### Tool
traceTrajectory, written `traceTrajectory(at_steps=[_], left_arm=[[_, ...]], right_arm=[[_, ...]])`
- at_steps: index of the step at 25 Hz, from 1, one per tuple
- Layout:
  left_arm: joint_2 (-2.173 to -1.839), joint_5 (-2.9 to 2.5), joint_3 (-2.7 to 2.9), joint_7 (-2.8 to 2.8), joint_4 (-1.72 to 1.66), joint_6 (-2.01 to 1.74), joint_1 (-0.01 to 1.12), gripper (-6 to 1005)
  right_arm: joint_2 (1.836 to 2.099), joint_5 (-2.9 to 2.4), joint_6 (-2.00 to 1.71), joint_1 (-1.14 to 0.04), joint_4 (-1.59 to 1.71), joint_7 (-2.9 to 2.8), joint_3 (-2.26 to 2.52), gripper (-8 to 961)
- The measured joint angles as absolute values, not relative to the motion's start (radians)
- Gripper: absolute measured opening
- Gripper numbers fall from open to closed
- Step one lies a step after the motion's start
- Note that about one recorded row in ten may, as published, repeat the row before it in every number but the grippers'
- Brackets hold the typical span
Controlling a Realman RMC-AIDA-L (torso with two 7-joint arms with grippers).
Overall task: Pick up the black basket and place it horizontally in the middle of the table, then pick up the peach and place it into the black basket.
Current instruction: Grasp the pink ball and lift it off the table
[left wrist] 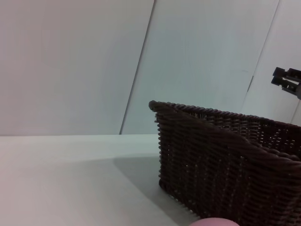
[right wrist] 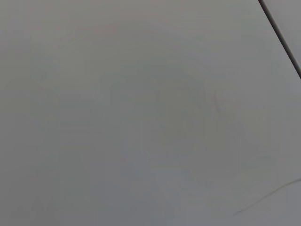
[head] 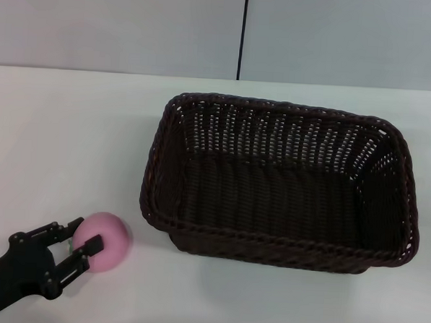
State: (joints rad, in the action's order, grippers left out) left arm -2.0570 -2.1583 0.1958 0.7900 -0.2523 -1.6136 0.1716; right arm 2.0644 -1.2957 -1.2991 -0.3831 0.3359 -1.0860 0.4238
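Note:
The black basket lies lengthwise across the middle of the white table, open side up and empty. Its near corner also shows in the left wrist view. The pink peach sits on the table just left of the basket's front left corner. Only a sliver of the peach shows in the left wrist view. My left gripper comes in from the lower left, its fingers spread against the peach's left side. My right gripper shows only as a small dark shape beyond the basket.
A pale wall with a dark vertical seam stands behind the table's far edge. The right wrist view shows a grey surface with a dark line across its upper right corner and a faint curved line at lower right.

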Motion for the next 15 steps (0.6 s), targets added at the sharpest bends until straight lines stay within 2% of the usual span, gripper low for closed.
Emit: traceTrajectory(at_steps=[6,10,15], left_arm=[[-2.057,-2.158,0.196,0.795,-0.25,-1.621,0.167,471],[-2.057,-2.156,0.192,0.797,-0.25,-1.635,0.166,310],[-2.056,-2.146,0.094,0.801,-0.25,-1.706,0.16,267]], right_arm=[[2.065,-1.297,-1.288,-0.384,0.336,-1.086,0.426,435],[2.065,-1.299,-1.286,-0.383,0.336,-1.086,0.426,435],[2.066,-1.299,-1.284,-0.381,0.336,-1.086,0.426,435]])
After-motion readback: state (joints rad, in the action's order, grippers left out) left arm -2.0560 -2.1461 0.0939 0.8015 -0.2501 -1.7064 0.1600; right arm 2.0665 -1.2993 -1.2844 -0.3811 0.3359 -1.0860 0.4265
